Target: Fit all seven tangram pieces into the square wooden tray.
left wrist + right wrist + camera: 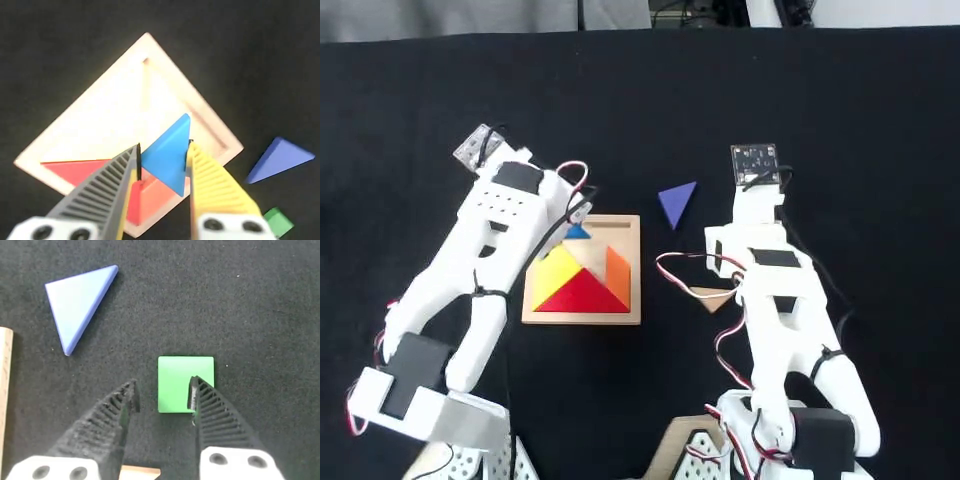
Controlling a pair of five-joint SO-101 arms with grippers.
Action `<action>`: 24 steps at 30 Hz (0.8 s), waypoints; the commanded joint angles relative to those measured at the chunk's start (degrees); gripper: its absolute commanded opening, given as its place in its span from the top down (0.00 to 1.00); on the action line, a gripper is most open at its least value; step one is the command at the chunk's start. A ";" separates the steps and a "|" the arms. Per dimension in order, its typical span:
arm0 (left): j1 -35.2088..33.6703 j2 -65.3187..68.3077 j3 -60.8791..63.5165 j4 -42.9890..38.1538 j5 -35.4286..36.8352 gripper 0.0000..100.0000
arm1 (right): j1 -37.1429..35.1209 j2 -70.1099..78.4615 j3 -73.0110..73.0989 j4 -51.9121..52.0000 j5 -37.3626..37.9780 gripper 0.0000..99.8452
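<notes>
- Light-blue triangle [167, 159]: clamped between the fingers of the left gripper [164, 146], over the square wooden tray [620, 232], above its empty part.
- Also in the tray: yellow triangle [555, 268] and orange piece [617, 268].
- Green square [185, 382]: flat on the black cloth [820, 100], partly between the spread fingers of the right gripper [162, 392], with one fingertip over its edge.
- Dark-blue triangle [80, 302]: on the cloth near the square, not touching it.

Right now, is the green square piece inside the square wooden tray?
No, the green square lies on the black cloth below the right gripper.
</notes>
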 commanded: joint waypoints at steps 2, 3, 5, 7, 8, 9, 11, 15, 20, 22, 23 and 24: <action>-0.04 4.13 -2.51 -4.31 8.18 0.87 | -0.79 -2.33 -0.13 -0.79 0.00 0.83; -0.22 5.89 -2.95 -4.31 10.11 0.87 | -0.79 -2.33 -0.13 -0.79 0.00 0.83; -0.31 8.62 -3.12 -4.48 12.75 0.87 | -0.79 -2.33 -0.13 -0.79 0.00 0.83; -0.22 10.73 -3.21 -4.48 14.33 0.87 | -0.79 -2.42 -0.13 -0.79 0.00 0.83; -0.22 11.08 -3.65 -4.13 15.21 0.87 | -0.79 -2.42 -0.13 -0.79 0.00 0.83; -0.31 11.25 -3.74 -4.04 16.09 0.87 | -0.79 -2.42 -0.13 -0.79 0.00 0.83; -0.31 11.08 -3.82 -4.04 17.67 0.88 | -0.79 -2.42 -0.13 -0.70 0.00 0.83; -0.31 10.99 -4.44 -4.57 20.13 0.87 | -0.79 -2.42 -0.13 -0.70 0.00 0.83; -0.13 11.43 -6.37 -4.48 20.22 0.87 | -0.79 -2.42 -0.13 -0.70 0.00 0.83; -0.04 11.52 -6.99 -4.48 19.96 0.87 | -0.79 -2.42 -0.13 -0.70 0.00 0.83; -0.22 11.52 -7.08 -4.48 19.96 0.87 | -0.79 -2.42 -0.13 -0.70 0.00 0.83; -0.31 11.52 -7.08 -4.48 19.96 0.87 | -0.79 -2.42 -0.13 -0.70 0.00 0.83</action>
